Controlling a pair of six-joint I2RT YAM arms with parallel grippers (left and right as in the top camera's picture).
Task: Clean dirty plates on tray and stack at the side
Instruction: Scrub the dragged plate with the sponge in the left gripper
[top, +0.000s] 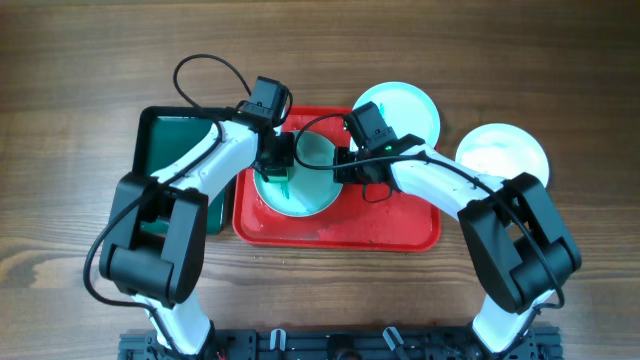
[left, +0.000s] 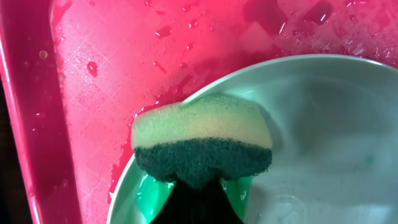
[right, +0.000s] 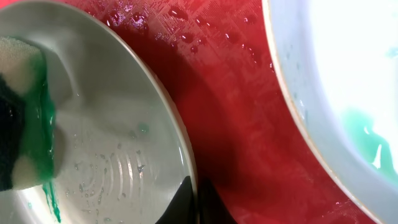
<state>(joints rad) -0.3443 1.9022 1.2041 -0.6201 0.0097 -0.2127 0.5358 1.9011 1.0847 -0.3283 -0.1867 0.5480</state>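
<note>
Left claw (left: 199, 190) clenched the yellow-and-green foam sponge (left: 202, 140) against the pale round plate (left: 323, 124) lying in the wet red rectangular plastic tray (left: 112, 62) on the wooden desk (top: 60, 200), while right claw (right: 191, 202) pinched that plate's rim.

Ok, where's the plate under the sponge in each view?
Overhead: plate at centre, on the red tray, between the two arms.
Left wrist: it fills the lower right, with the sponge on its rim.
Right wrist: it takes up the left half, with the sponge at its left edge.
Shared landmark: the wet red tray under it.
</note>
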